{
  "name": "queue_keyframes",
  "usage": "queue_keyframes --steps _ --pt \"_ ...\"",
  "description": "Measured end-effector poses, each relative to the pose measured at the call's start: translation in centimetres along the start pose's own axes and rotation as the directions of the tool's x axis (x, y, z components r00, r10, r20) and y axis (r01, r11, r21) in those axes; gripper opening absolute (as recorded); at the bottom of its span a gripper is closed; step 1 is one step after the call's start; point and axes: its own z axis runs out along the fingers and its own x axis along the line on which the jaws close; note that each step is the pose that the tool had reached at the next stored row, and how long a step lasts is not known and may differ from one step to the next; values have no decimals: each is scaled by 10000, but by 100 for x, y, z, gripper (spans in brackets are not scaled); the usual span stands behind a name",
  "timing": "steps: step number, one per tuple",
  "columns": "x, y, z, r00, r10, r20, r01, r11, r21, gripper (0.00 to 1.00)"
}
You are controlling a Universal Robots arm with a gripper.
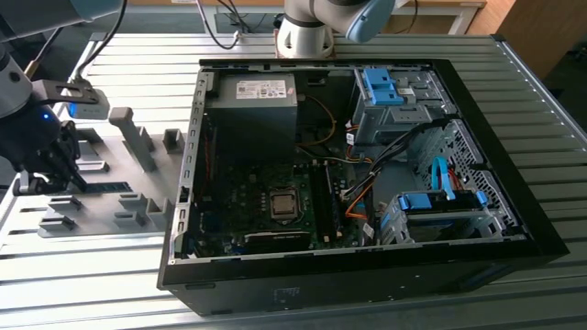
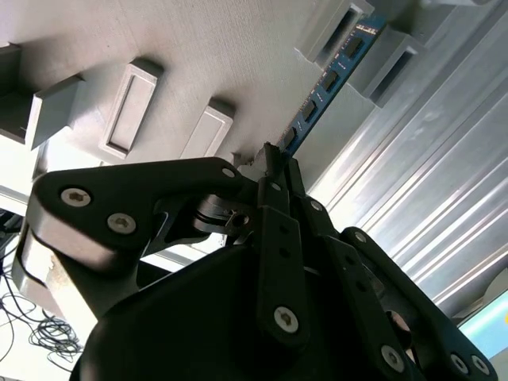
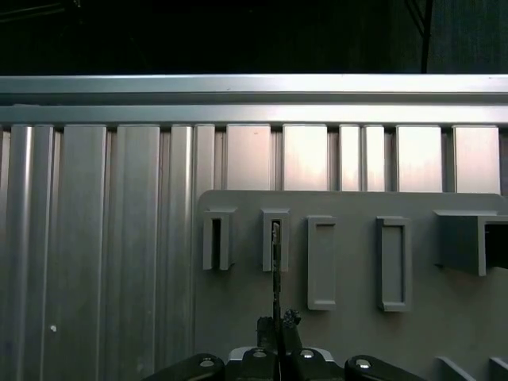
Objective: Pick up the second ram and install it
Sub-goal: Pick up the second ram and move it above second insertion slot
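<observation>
The second ram [image 2: 325,79] is a thin blue board with black chips, held on edge just above a grey fixture plate [image 1: 101,210]. Its far end is in the air over the slot of a raised grey holder block [image 2: 373,48]. In the first wrist view the ram [image 3: 275,270] appears edge-on, running from over a holder slot back to my fingers. My gripper [image 2: 274,159] is shut on the near end of the stick. In the exterior view my gripper [image 1: 66,180] hangs low over the plate at the left, and the ram [image 1: 110,185] shows as a dark strip beside it.
The open computer case [image 1: 513,227] lies at the exterior view's right of the plate, with the motherboard's memory slots [image 1: 321,199] near its middle, cables and blue drive cages. Other grey holders [image 1: 137,141] rise from the plate. The arm's base [image 1: 307,34] stands behind the case on a ribbed metal table [image 1: 82,275].
</observation>
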Motion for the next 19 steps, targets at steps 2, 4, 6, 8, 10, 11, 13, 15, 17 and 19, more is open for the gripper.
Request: queue_keyframes --steps 2,4,6,8,10,11,13,15,17,19 --pt "0 0 -5 10000 0 -3 0 10000 0 14" --pt "0 0 -12 10000 0 -6 0 10000 0 14" --pt "0 1 -20 10000 0 -9 0 10000 -1 14" --pt "0 1 -28 10000 0 -11 0 10000 0 14" --pt "-1 1 -37 10000 0 -12 0 10000 0 14" --pt "-1 1 -40 10000 1 -12 -1 10000 1 14" --pt "-1 1 -50 10000 0 -16 0 10000 -1 14" --pt "-1 2 -59 10000 0 -16 0 10000 0 14" --pt "-1 2 -70 10000 0 -17 0 10000 -1 14" --pt "-1 2 -80 10000 1 -17 -1 10000 1 14"
